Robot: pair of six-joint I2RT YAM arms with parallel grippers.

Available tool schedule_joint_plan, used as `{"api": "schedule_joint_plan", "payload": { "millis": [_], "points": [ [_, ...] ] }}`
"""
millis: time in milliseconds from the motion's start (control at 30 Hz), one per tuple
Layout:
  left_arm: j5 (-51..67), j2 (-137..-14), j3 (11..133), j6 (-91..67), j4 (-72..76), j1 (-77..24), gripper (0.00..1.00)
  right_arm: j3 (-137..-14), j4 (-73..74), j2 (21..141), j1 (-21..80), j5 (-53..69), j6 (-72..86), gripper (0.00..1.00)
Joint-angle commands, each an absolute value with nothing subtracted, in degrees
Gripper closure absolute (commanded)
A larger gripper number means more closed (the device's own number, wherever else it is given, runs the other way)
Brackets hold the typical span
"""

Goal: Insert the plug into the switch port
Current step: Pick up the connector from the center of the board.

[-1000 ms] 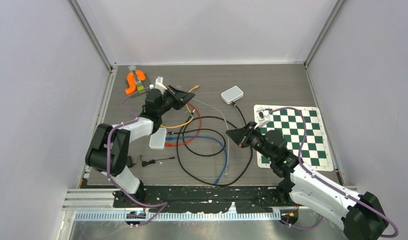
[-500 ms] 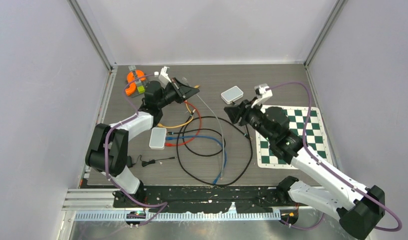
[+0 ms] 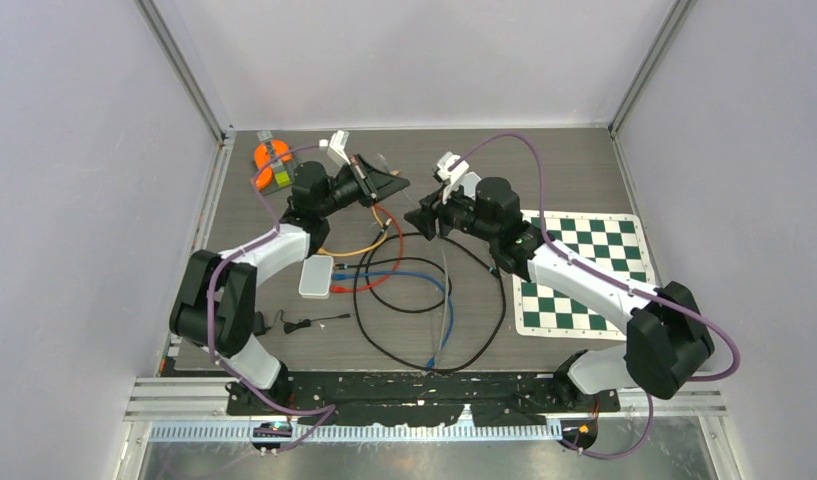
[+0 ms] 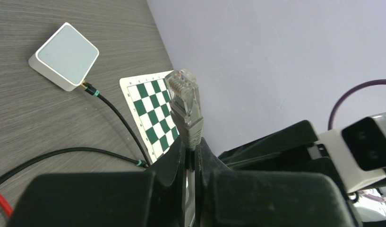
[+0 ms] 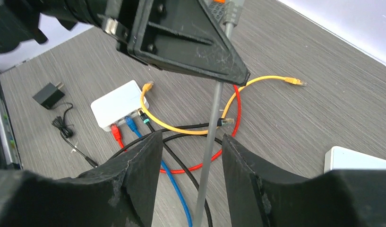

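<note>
1. The RJ45 plug (image 4: 184, 91) is held in the air over the far part of the bench (image 3: 564, 160), left of centre. Its contact end points away from the fingers, and it is in no port.
2. The left gripper (image 4: 191, 153) has its jaws pressed together on the plug's grey boot. I judge this a narrow hold, so any pull on the cable could pivot the plug out of line.
3. The grey cable (image 5: 210, 127) hangs from the plug and passes between the fingers of the right gripper (image 5: 190, 144). Those jaws are spread to either side of it and appear clear of it. If they close off-centre or drag downward, I expect the plug to be tugged out of the left pinch.
4. The network switch (image 5: 116, 108) lies flat towards the bench's left edge, about midway between the near and far edges. Red, blue and dark leads already occupy ports, and I cannot tell which port is free. Nothing restrains the switch, so an insertion push may slide it, and the neighbouring leads crowd the approach.
5. The yellow patch cable (image 5: 257, 80) and the black loops lie beside the switch. The hanging grey cable could snag on them.
</note>
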State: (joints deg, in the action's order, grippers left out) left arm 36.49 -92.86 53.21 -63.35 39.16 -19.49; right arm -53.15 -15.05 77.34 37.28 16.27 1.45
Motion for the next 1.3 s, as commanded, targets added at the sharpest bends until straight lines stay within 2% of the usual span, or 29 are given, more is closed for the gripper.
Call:
{"api": "schedule_joint_plan", "payload": {
  "millis": [0, 67, 100, 133, 167, 233, 267, 333, 500, 633, 767, 967, 1133, 1267],
  "points": [
    [37.74, -88.40, 55.16, -64.16, 42.78, -19.97, 0.99, -56.04, -20.01, 78.48, 37.09, 18.56, -3.56, 0.46],
    [38.11, -87.91, 54.82, -64.67, 42.99, -20.03, 0.97, -55.63, -22.06, 78.98, 37.07, 17.51, -3.73, 0.55],
    [38.22, -87.54, 54.52, -64.93, 43.37, -20.04, 0.96, -55.72, -22.28, 79.20, 37.04, 17.46, -4.47, 0.67],
    [38.23, -87.08, 54.19, -65.09, 43.65, -20.04, 0.95, -56.36, -21.90, 79.33, 37.07, 17.53, -5.05, 0.74],
    [38.22, -86.53, 53.90, -65.12, 43.83, -20.04, 0.92, -56.74, -20.99, 79.44, 37.08, 17.55, -6.45, 0.87],
    [38.50, -85.26, 53.81, -64.78, 43.22, -19.83, 0.82, -58.07, -18.60, 79.16, 37.09, 17.51, -9.50, 0.94],
    [38.84, -84.49, 53.89, -64.61, 42.71, -19.59, 0.77, -59.06, -17.65, 78.57, 37.09, 17.41, -10.55, 0.94],
    [39.88, -82.79, 54.00, -63.99, 41.23, -18.84, 0.62, -60.67, -14.90, 77.51, 37.05, 17.33, -13.80, 0.95],
    [42.18, -77.91, 53.78, -61.72, 36.00, -15.80, 0.52, -65.00, -7.47, 76.15, 36.12, 18.61, -20.22, 0.95],
    [43.09, -73.54, 53.06, -58.28, 29.19, -13.04, 0.37, -68.71, -2.81, 76.34, 35.12, 20.61, -23.20, 0.95],
    [43.82, -68.97, 50.50, -57.26, 27.42, -9.76, 0.25, -71.74, 1.72, 76.51, 34.98, 20.47, -28.57, 0.95],
    [48.25, -66.40, 50.65, -57.19, 23.66, -3.56, 0.24, -74.61, 6.94, 76.29, 35.03, 21.40, -41.94, 0.95],
    [52.15, -66.04, 51.71, -58.65, 23.19, -0.54, 0.23, -80.43, 13.49, 77.31, 35.10, 21.17, -47.22, 0.95],
    [55.51, -68.14, 52.95, -61.59, 24.23, -0.26, 0.22, -76.53, 12.78, 76.74, 35.86, 20.47, -50.90, 0.95]
  ]
}}
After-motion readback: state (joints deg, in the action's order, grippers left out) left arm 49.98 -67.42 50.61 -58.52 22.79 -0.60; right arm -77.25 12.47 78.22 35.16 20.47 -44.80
